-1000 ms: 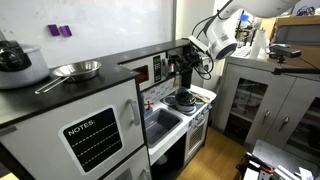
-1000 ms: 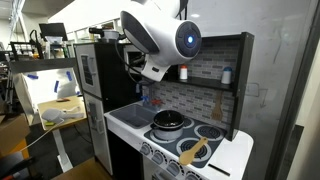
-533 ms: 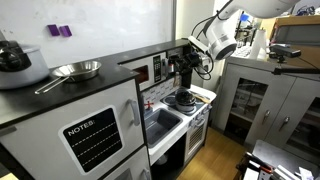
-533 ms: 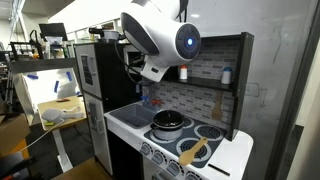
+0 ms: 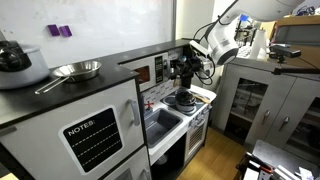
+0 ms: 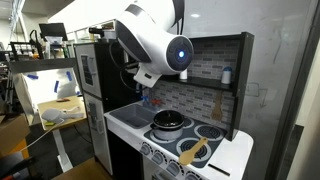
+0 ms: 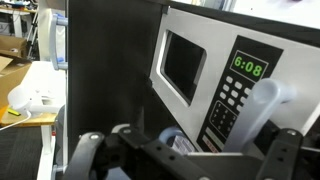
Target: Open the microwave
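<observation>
Straight ahead of the fingers point(image 7: 86, 150), just above them: microwave point(image 7: 213, 70), window point(image 7: 183, 65) left of button panel point(image 7: 232, 100). Fingers spread wide, empty, seemingly not yet touching.

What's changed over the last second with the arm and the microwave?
The arm dipped lower in both exterior views, carrying the tool slightly down in front of the microwave. Nothing was grasped or released. The microwave door stays shut, and the frying pan is unmoved.
</observation>
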